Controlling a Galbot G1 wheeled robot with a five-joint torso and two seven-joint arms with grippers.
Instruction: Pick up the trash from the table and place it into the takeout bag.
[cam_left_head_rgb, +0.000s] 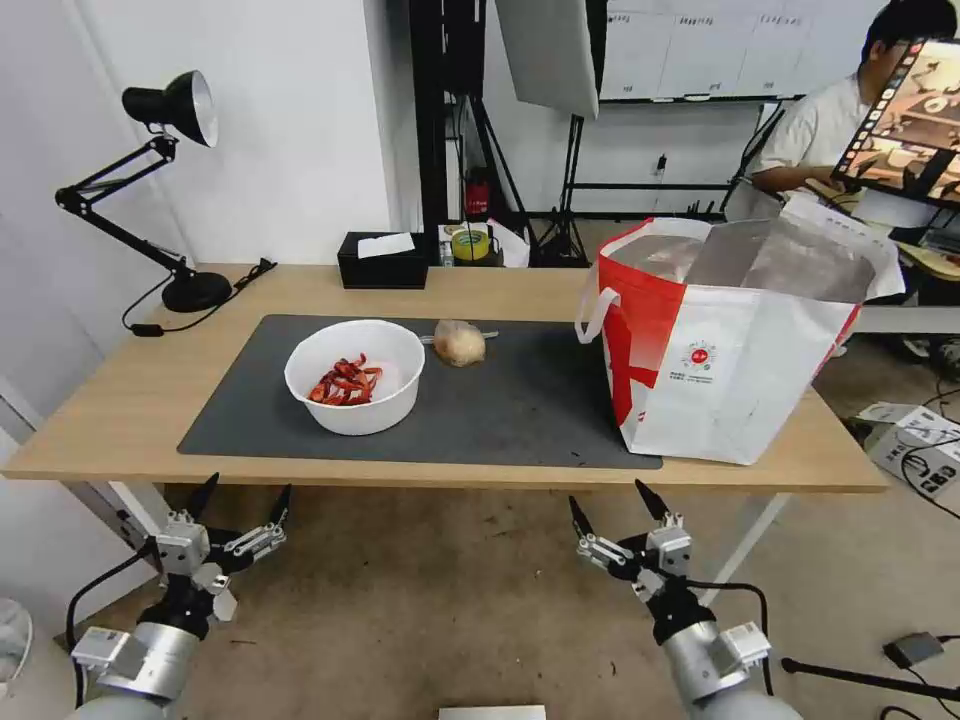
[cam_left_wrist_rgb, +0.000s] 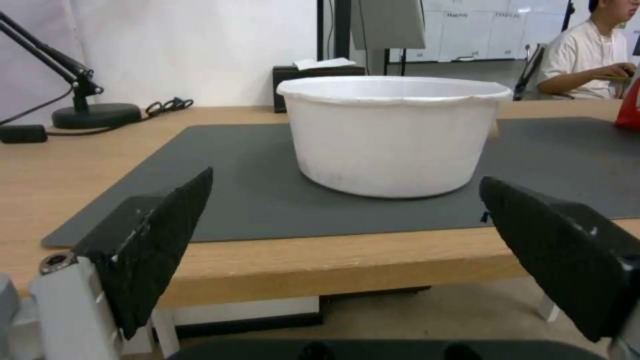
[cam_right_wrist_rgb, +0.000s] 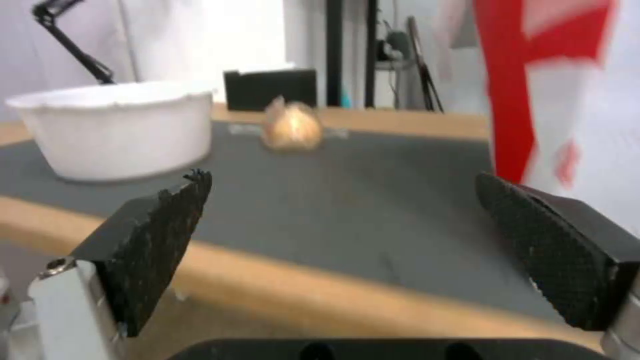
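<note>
Light-wood table ahead, left end effector and right end effector below its edge, both spread

One bowl, one takeout bag (open).

The table top is light wood with a matt grain, under a dull dark grey mat. The bowl is smooth white plastic. The takeout bag has shiny silver foil inside. The fingers have rough black pads
</note>
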